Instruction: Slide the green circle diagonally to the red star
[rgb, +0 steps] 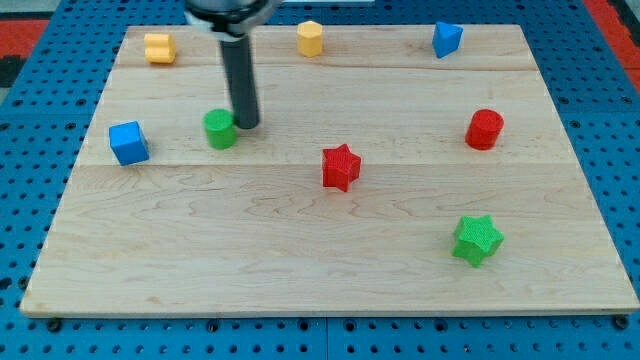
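The green circle (220, 128) is a short green cylinder on the wooden board, left of centre. My tip (246, 125) rests just at its right side, touching or nearly touching it. The rod rises straight up to the view's top. The red star (341, 166) lies near the middle of the board, down and to the right of the green circle, with bare wood between them.
A blue cube (129, 142) sits left of the green circle. A yellow block (159, 47), a yellow hexagon (310, 38) and a blue block (446, 39) line the board's top. A red cylinder (485, 129) and a green star (477, 239) are at the right.
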